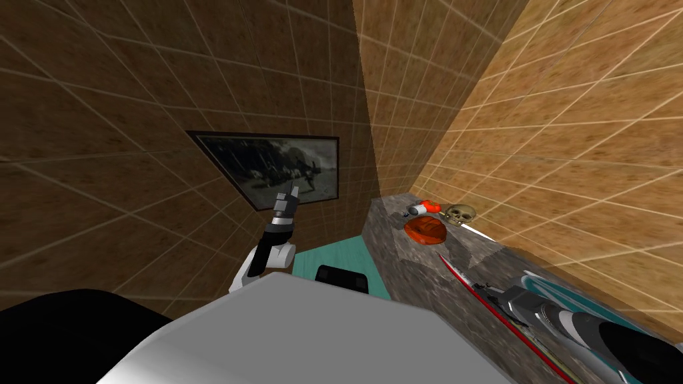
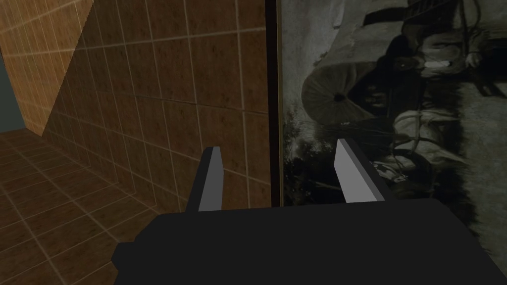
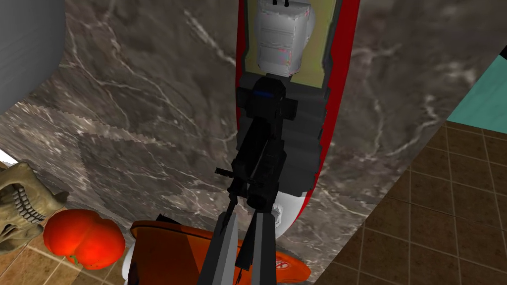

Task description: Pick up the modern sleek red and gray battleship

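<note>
Brown tiled walls close round a dark veined marble counter (image 1: 407, 260) that runs along the right-hand wall. The long red and grey model battleship (image 1: 490, 297) lies lengthwise down its middle, bow toward the far end. The right gripper (image 3: 246, 210) is down on the ship with its fingers drawn nearly together, seemingly pinching a thin part of the black tower amidships. Such a narrow hold on so long a hull looks risky. Lifted, the ship could pivot between the blades, dip at one end or slip free. A swinging bow could also knock the orange-red rounded object (image 1: 425, 230) just beyond it, or the tan skull (image 1: 460, 213) near the far corner. The left gripper (image 2: 278, 145) is raised toward a framed picture, blades apart and empty.
</note>
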Robot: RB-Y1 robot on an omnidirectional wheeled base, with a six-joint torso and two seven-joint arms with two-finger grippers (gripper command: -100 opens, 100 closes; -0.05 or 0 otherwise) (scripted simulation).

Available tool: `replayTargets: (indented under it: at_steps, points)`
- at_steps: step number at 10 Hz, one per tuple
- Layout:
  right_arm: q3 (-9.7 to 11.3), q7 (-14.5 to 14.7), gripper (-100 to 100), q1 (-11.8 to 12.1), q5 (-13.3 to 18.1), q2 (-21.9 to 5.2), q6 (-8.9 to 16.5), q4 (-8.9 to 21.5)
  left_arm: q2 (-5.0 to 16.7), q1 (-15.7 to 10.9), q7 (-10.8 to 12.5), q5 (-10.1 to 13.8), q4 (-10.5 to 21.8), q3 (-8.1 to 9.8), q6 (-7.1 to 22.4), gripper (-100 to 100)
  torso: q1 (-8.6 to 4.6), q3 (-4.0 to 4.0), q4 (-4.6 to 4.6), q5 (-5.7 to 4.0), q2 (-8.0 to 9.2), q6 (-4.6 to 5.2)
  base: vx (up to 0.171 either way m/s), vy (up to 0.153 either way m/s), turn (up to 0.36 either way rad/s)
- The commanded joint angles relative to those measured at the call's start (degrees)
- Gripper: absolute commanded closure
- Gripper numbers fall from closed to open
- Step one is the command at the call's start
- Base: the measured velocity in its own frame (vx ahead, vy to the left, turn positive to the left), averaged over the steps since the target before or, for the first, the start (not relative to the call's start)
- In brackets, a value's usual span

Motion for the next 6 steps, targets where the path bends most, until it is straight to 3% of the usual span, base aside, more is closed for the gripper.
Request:
replayTargets:
  at_steps: [1,3,4,5,6]
  points:
    - [0.0,0.0,100,0.0,0.0,0.0,0.0,0.0,0.0,0.0,0.0,0.0,0.0,0.0,0.0,0,0.0,0.0,0.0,0.0,0.0,0.0,0.0,0.0,0.0]
    - [-0.06,0.03,100,-0.06,0.0,-0.04,-0.06,-0.05,0.0,0.0,0.0,0.0,0.0,0.0,0.0,0,-0.05,-0.05,-0.05,-0.04,-0.06,0.07,0.0,0.0,0.0]
    - [-0.06,0.03,0,-0.06,0.01,-0.04,-0.08,-0.07,0.0,0.0,0.0,0.0,0.0,0.0,0.0,0,-0.08,-0.05,-0.05,-0.05,-0.06,0.08,0.0,0.0,0.0]
    - [-1.01,-0.23,100,1.24,-0.1,-1.1,0.89,-1.68,0.0,0.0,0.0,0.0,0.0,0.0,0.0,0,-0.1,-0.05,-0.05,-0.06,-0.06,0.08,0.003,-0.017,-0.147]
    - [-1.32,-0.54,100,1.48,-0.09,-1.84,1.25,-2.53,0.0,0.01,0.0,0.0,0.0,0.01,0.0,0,-0.16,-0.04,-0.04,-0.06,-0.03,0.17,0.006,-0.023,-0.161]
